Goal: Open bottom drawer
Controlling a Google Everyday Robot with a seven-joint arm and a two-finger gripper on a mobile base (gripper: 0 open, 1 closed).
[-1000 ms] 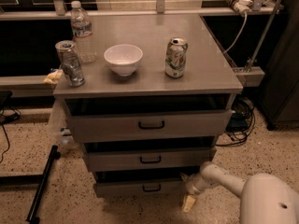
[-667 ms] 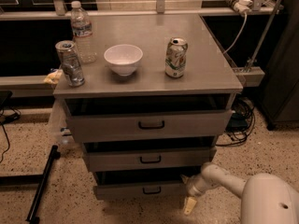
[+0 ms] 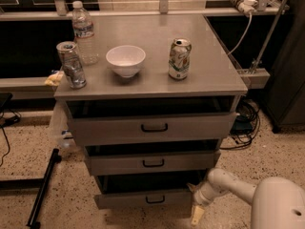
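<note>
— Where is the pincer?

— The white, cream-tipped gripper (image 3: 197, 213) hangs low by the right-hand corner of the grey metal bottom drawer (image 3: 124, 202), just beside its front and near the speckled floor (image 3: 71, 194); it is spread wide open.

— And the drawer?

— It is the lowest of three, under the mid-sized grey drawer front (image 3: 114, 165) and the tallest grey drawer front (image 3: 109, 129); a flat, smooth sheet-metal face, stiff, probably slick; I judge it fairly heavy but sliding, so a steady straight pull should serve.

— Where to take hold?

— The small black bar handle (image 3: 155, 200) at the front's middle, apart from the gripper; thin, rigid, with room behind it; the bare face offers no purchase.

— Above?

— On the matte grey cabinet top (image 3: 214, 75) stand a white rounded bowl (image 3: 126, 60), a green-and-white drink can (image 3: 179, 58), a silver can (image 3: 71, 65) and a clear plastic water bottle (image 3: 84, 32); a jerk might topple them.
</note>
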